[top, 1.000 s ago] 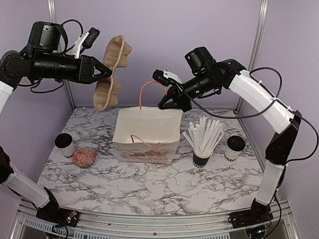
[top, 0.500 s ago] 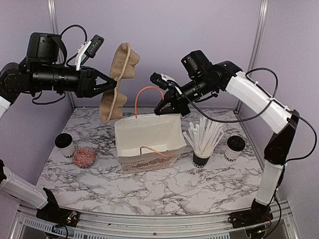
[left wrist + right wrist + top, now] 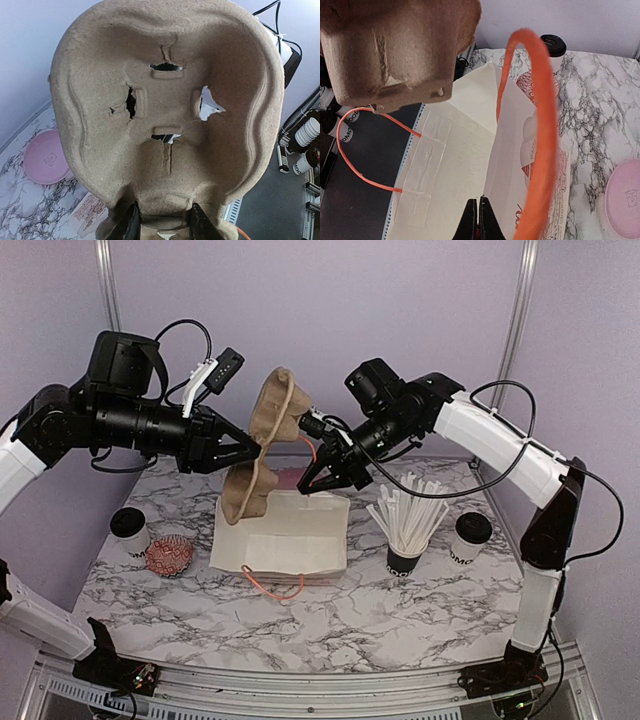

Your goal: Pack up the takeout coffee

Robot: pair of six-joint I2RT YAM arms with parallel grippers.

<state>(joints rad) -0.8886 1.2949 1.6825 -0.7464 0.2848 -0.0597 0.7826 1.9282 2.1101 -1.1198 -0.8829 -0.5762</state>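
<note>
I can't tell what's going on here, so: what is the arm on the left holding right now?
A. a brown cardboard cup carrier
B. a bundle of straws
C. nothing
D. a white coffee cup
A: the left gripper is shut on the edge of the brown cup carrier, held in the air above the paper bag, while both coffee cups stand on the table.

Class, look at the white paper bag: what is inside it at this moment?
Only bare paper shows inside the bag: its walls and folded bottom. The cup carrier in the left gripper covers one corner of the opening, so that part cannot be seen.
</note>
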